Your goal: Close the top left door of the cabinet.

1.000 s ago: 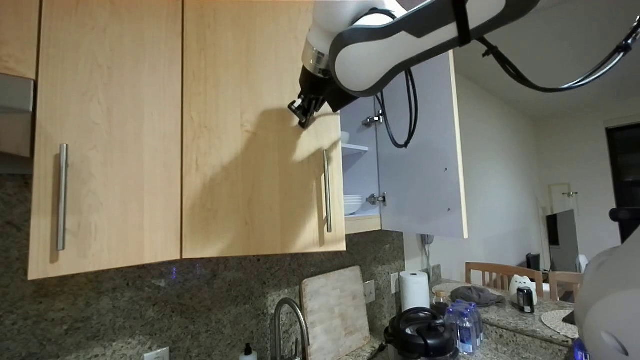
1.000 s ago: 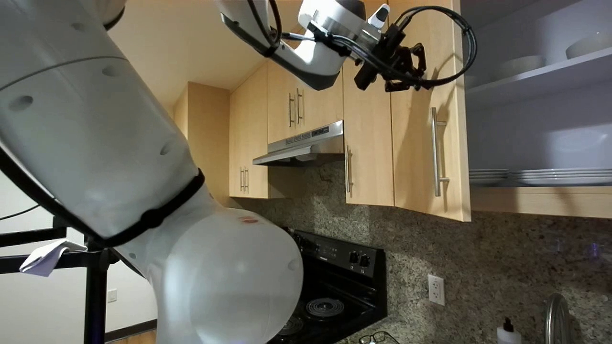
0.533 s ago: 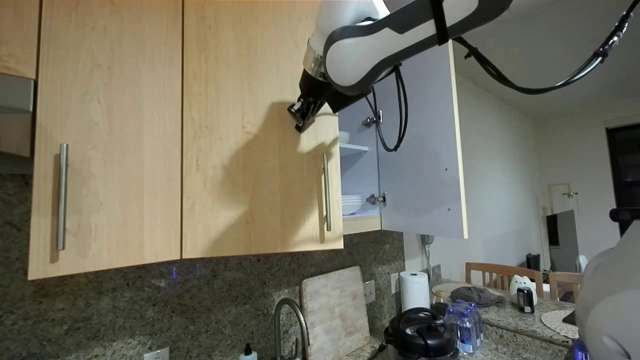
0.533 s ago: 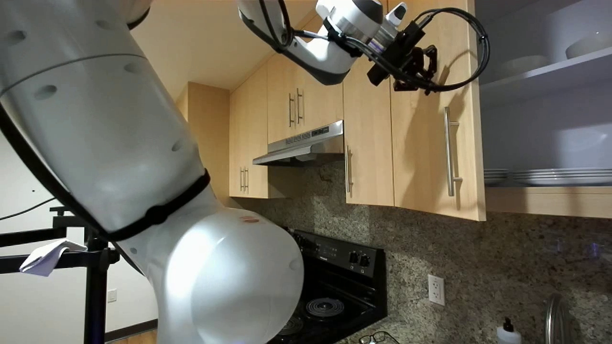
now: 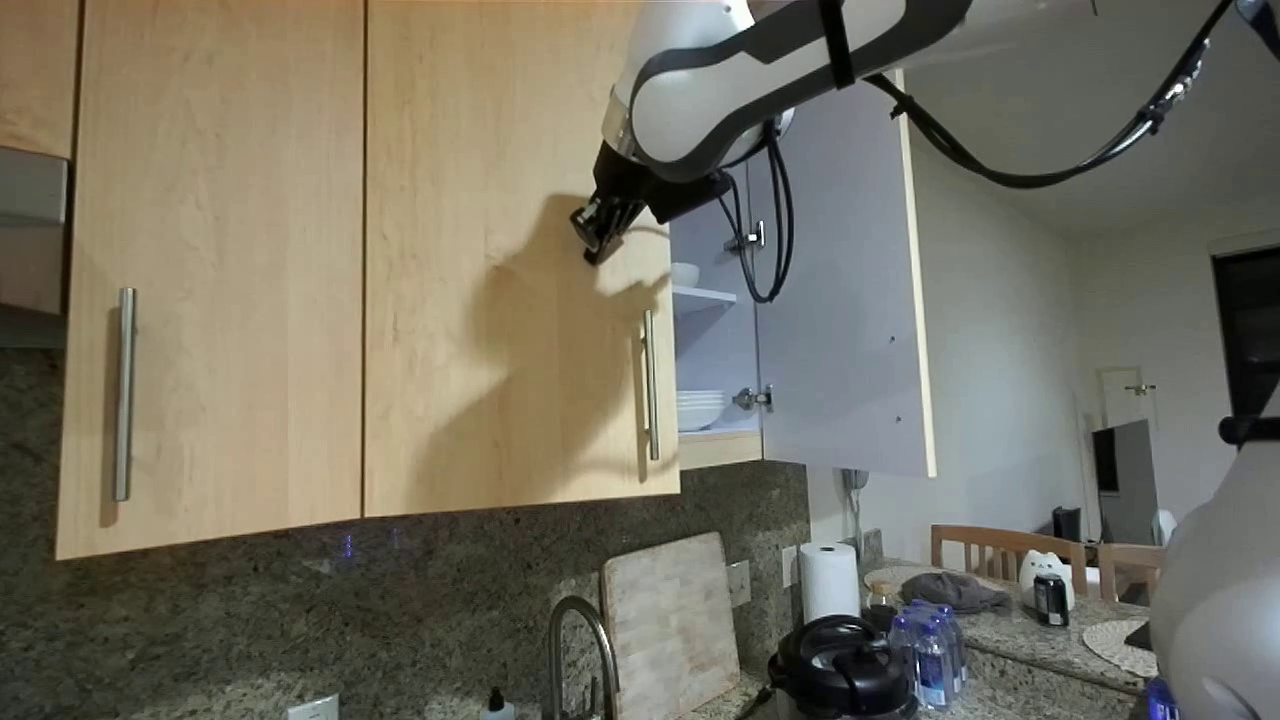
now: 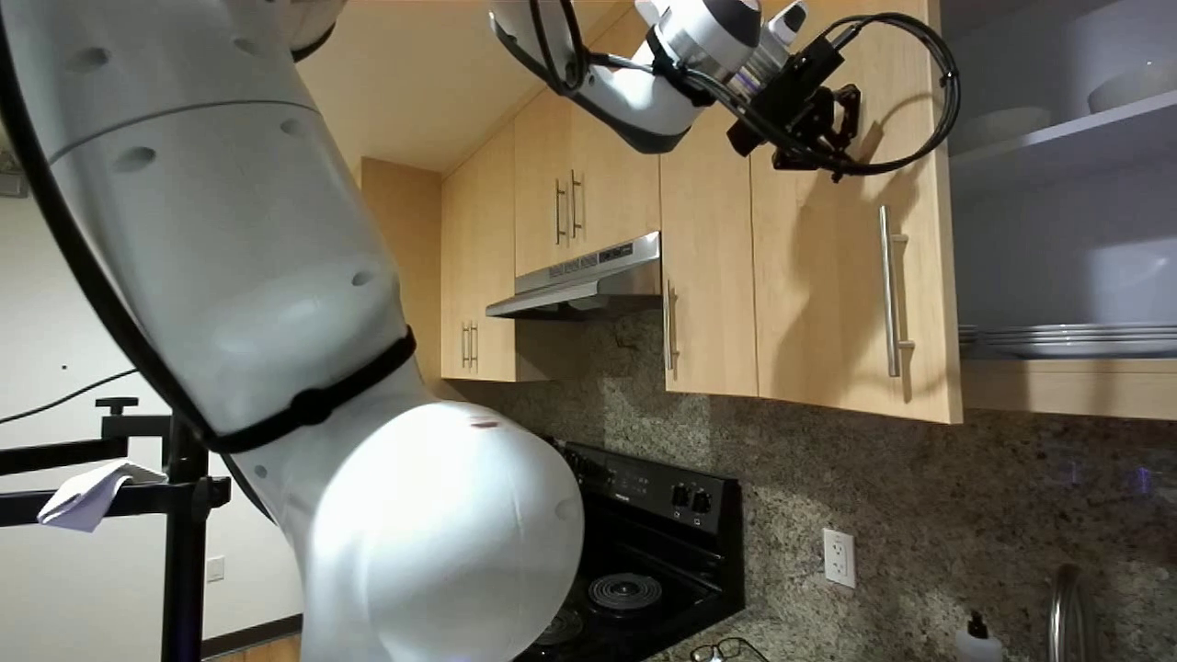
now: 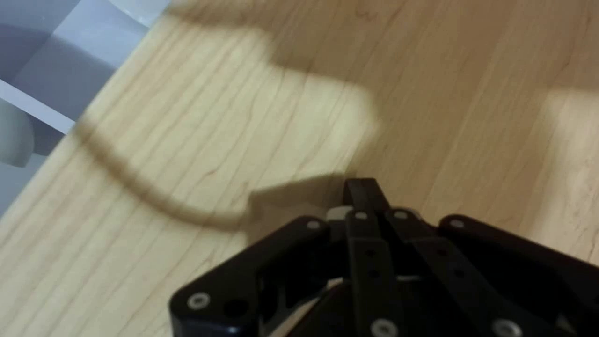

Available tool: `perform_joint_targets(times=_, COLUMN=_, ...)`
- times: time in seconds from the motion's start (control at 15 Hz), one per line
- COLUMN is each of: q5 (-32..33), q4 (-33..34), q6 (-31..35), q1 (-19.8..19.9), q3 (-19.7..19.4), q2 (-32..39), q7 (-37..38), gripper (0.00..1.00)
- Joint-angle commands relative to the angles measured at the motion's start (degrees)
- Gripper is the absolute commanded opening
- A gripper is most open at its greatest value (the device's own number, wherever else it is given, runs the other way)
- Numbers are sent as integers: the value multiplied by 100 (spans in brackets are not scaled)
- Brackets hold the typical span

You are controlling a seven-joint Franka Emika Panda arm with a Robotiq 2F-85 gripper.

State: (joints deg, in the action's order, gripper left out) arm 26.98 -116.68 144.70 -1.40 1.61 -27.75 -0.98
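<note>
The top left door (image 5: 500, 330) is a pale wood panel standing ajar, with its steel bar handle (image 5: 651, 385) low near the free edge. Past that edge, the cabinet (image 6: 1057, 248) shows its white inside and stacked plates (image 6: 1076, 342). My gripper (image 5: 592, 238) is above and left of the handle in an exterior view, at the door's outer face. In the wrist view the fingertips of my gripper (image 7: 365, 193) are together with nothing between them. They meet their own shadow on the wood and appear to touch the panel.
A white-faced door (image 5: 840, 330) stands swung out on the cabinet's far side, just behind the arm. Left of the top left door hangs a similar wood door (image 5: 220, 280). A black cable loop (image 6: 952, 83) sticks out beside the gripper. Below are a faucet (image 5: 580, 610) and cutting board (image 5: 670, 620).
The top left door has swung inward toward the cabinet, covering more of its inside in an exterior view. My gripper and arm have moved along with it, and the jaws have stayed together.
</note>
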Motion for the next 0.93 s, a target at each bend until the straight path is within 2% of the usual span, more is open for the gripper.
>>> perform_joint_targets(times=0.0, q5=-257, q4=321, q6=-4, q1=114, q3=-8, q2=345, q7=-335, gripper=0)
perform_joint_targets(times=0.47, q5=-211, q4=540, q6=-119, q1=216, q3=41, q2=653, q7=-244, gripper=0)
perform_joint_targets(times=0.87, q5=-85, q4=-68, q6=-568, q1=228, q3=249, q2=-34, q7=1, gripper=0)
